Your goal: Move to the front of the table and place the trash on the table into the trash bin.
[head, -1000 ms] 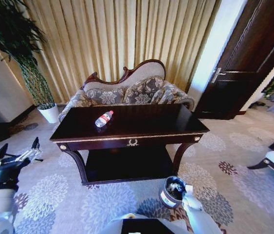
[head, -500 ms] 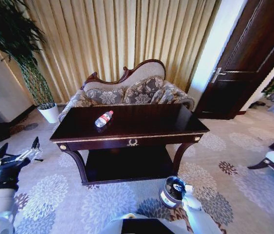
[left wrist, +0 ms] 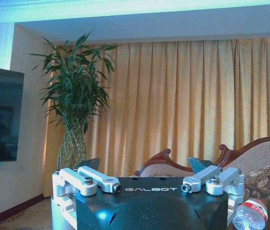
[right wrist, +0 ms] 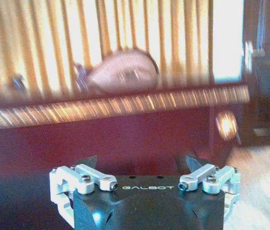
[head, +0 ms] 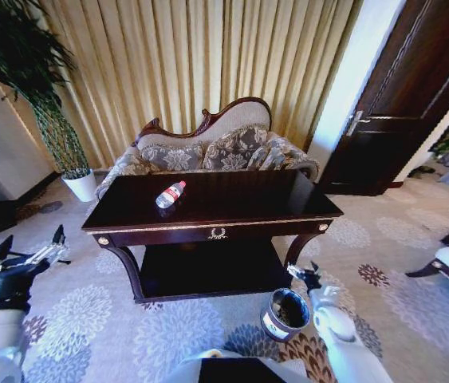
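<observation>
Right gripper (head: pixel 302 274) hangs low beside the table's (head: pixel 288 209) front right leg, just above the far rim of the trash bin (head: pixel 285 314), its two dark fingers spread apart with nothing between them. In the right wrist view the same fingers (right wrist: pixel 89 161) stand wide open in front of the table's dark front, whose gold trim is smeared into streaks; beyond that the view is too blurred to make out much.

Left gripper (head: pixel 26 254) is held out over the carpet (head: pixel 128 319), well off the table's left end, fingers likewise parted and holding nothing. Its wrist view shows its fingertips (left wrist: pixel 88 163) apart.

On the tabletop, a small clear bottle (head: pixel 170 195) with a red cap and red label lies on its side near the back left corner, cap pointing toward the back edge. In the left wrist view, the bottle (left wrist: pixel 250 214) shows at the picture's edge, partly cut off and partly behind the gripper's body. I cannot make out any paper scraps on the dark glossy top.

The bin is a small round silvery-grey bucket with a black liner and a white label on its side, standing on the carpet in front of the table's right leg. What lies inside it cannot be told.

Behind the table stands a sofa (head: pixel 208 148), its seat hidden by the tabletop, and a potted plant (head: pixel 25 72) in a white pot stands off to the left.
</observation>
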Robot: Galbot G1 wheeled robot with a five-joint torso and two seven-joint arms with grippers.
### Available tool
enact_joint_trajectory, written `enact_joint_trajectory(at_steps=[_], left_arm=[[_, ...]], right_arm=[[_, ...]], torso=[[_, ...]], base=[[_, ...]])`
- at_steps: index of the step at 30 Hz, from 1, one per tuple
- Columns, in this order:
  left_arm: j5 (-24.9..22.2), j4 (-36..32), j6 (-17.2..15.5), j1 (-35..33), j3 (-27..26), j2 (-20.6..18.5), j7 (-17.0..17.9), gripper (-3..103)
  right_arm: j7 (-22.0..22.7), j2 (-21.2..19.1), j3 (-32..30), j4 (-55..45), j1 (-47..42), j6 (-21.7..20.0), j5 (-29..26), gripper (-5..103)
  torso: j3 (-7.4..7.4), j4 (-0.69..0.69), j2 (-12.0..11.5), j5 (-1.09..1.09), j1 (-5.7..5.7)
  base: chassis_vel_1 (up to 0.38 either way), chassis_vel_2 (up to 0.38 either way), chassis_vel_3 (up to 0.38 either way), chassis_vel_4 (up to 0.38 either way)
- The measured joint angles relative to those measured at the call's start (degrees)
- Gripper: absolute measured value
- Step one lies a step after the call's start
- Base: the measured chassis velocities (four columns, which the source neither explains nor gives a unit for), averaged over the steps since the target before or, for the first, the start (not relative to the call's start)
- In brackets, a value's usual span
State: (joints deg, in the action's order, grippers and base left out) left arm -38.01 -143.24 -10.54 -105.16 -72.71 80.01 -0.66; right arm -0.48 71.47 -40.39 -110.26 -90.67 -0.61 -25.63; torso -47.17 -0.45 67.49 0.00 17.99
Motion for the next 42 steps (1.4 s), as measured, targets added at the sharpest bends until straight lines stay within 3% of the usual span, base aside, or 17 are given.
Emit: enact_joint_trajectory(at_steps=[1,4,7,9,13,27,42], left_arm=[[0.0,0.0,0.0,0.0,0.0,0.0,0.0,100],[0.0,0.0,0.0,-0.1,-0.1,0.0,0.0,100],[0.0,0.0,-0.1,0.0,0.0,0.1,0.0,100],[0.0,0.0,-0.1,0.1,0.0,0.2,0.0,100],[-0.1,0.0,-0.2,0.2,-0.1,0.3,0.0,100],[-0.2,0.0,-0.4,0.4,-0.1,0.3,0.0,100],[-0.2,0.0,-1.0,0.5,-0.1,0.2,0.0,100]], right_arm=[[0.0,0.0,0.0,0.0,0.0,0.0,0.0,100],[1.1,1.1,-0.7,-13.2,-3.0,-4.0,-1.1,100],[1.9,1.4,-0.4,-16.9,-3.0,-5.9,-1.2,100],[2.6,1.6,0.1,-23.6,-1.9,-11.0,-1.3,100],[2.7,2.1,0.5,-28.0,0.2,-15.3,-0.7,100],[2.5,2.5,0.9,-27.8,0.4,-16.2,1.2,100],[2.5,2.6,1.6,-26.7,1.0,-15.7,2.2,100]], torso=[[0.00,0.00,0.0,0.00,0.00],[0.00,0.02,0.0,-0.02,0.00],[0.00,0.02,0.0,0.00,0.00],[0.00,0.03,0.0,-0.02,0.00],[0.00,0.03,0.0,-0.01,0.00],[0.00,0.02,0.0,0.00,-0.01],[-0.03,0.02,0.0,-0.01,0.07]], base=[[0.000,0.000,0.000,0.000],[0.000,0.000,0.000,0.000],[0.000,0.000,0.000,0.000],[0.000,0.000,0.000,0.000],[0.000,0.000,0.000,0.000],[-0.023,0.026,0.023,-0.023],[-0.164,0.141,0.162,-0.146]])
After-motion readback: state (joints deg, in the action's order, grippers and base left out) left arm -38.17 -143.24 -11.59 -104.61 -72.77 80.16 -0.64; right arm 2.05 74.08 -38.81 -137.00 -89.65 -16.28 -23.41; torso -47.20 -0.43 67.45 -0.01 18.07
